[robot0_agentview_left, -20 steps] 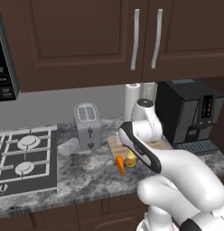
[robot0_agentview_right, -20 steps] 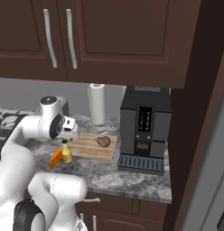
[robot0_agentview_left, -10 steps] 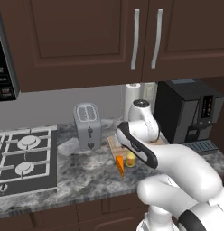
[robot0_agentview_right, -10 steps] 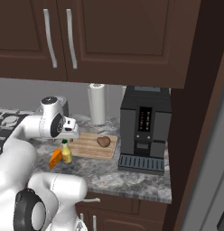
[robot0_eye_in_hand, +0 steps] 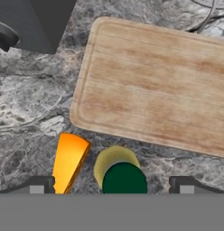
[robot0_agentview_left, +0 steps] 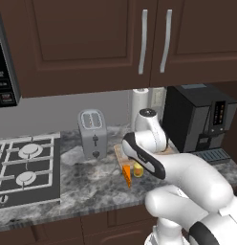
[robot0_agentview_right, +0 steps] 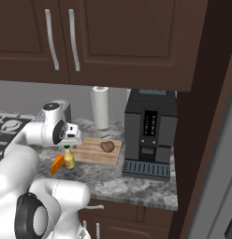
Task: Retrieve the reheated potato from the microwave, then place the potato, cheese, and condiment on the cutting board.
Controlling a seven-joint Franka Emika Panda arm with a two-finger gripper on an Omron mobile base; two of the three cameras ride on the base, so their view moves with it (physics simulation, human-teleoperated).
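While gripper point(robot0_eye_in_hand: 111, 185) gapes above condiment point(robot0_eye_in_hand: 117, 173), cheese point(robot0_eye_in_hand: 68, 161) beside, potato point(robot0_agentview_right: 107, 146) on cutting board point(robot0_eye_in_hand: 154, 90)

We look straight down on the condiment point(robot0_eye_in_hand: 120, 173), dark cap up, on the grey counter point(robot0_eye_in_hand: 28, 113) just off the cutting board point(robot0_eye_in_hand: 154, 90) long edge; cheese point(robot0_eye_in_hand: 68, 162) just beside it; both sit between our wide-apart fingertips point(robot0_eye_in_hand: 39, 185).

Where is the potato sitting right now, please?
In the right base view, the potato sits on the cutting board, toward its end nearest the coffee machine.
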